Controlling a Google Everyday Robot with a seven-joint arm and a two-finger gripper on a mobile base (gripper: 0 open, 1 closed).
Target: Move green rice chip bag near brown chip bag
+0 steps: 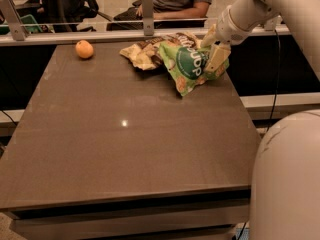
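The green rice chip bag (186, 66) is at the table's far right, tilted, with its lower corner on the tabletop and its left edge overlapping the brown chip bag (142, 53). The brown chip bag lies crumpled at the far edge, partly hidden behind the green one. My gripper (212, 50) comes in from the upper right and is opening at the green bag's right edge; one pale finger (218, 58) lies across the bag's front.
A small orange fruit (84, 49) sits at the far left of the brown table (125, 149). A metal rail with posts (147, 11) runs behind the table's far edge, with a seated person beyond it. The robot's white body (287, 179) fills the lower right.
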